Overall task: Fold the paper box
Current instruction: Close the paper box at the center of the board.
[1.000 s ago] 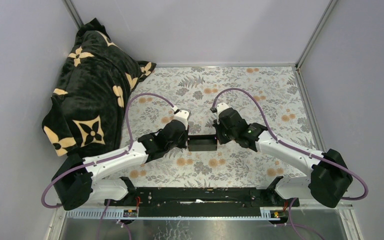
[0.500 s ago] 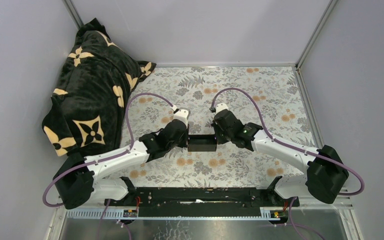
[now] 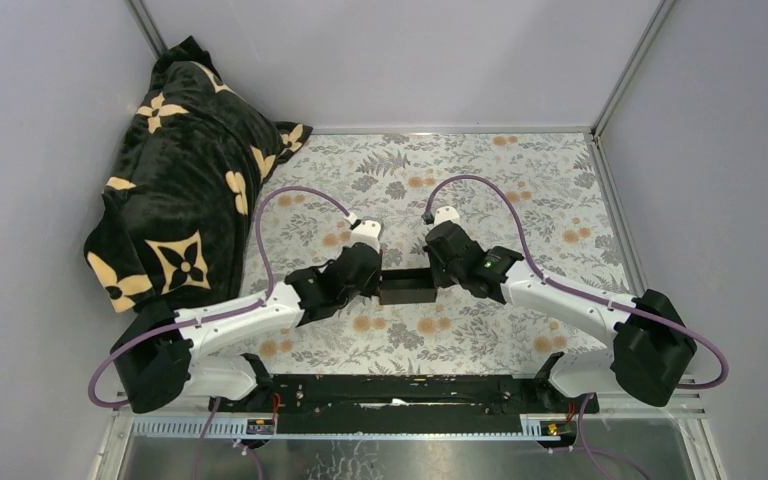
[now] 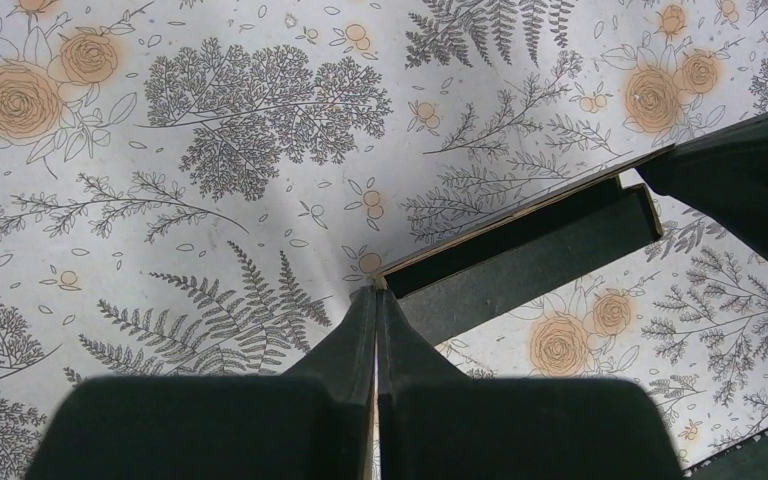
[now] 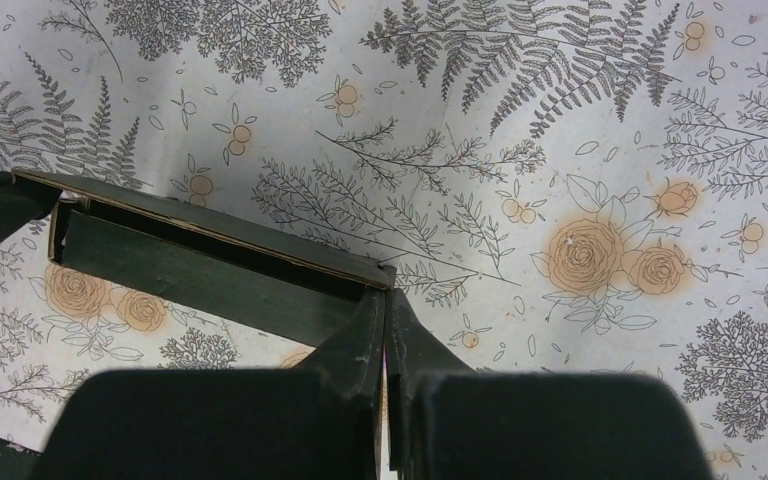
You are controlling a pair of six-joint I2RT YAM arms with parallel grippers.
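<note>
The paper box (image 3: 407,290) is a small, long black card tray with its open side up, held crosswise above the flowered cloth between my two grippers. My left gripper (image 3: 378,283) is shut at the box's left end. In the left wrist view its fingertips (image 4: 376,292) meet at the corner of the box (image 4: 530,255), with a thin tan card edge pinched between them. My right gripper (image 3: 436,278) is shut at the right end. Its fingertips (image 5: 384,295) close on the end corner of the box (image 5: 200,270) in the same way.
A black plush blanket with cream flowers (image 3: 185,180) is heaped at the back left, partly up the wall. Grey walls enclose the flowered cloth (image 3: 520,180) on three sides. A black rail (image 3: 400,392) runs between the arm bases at the near edge.
The right gripper has slid a little to the left toward the box's end, and the left arm has edged right. The box has barely moved.
</note>
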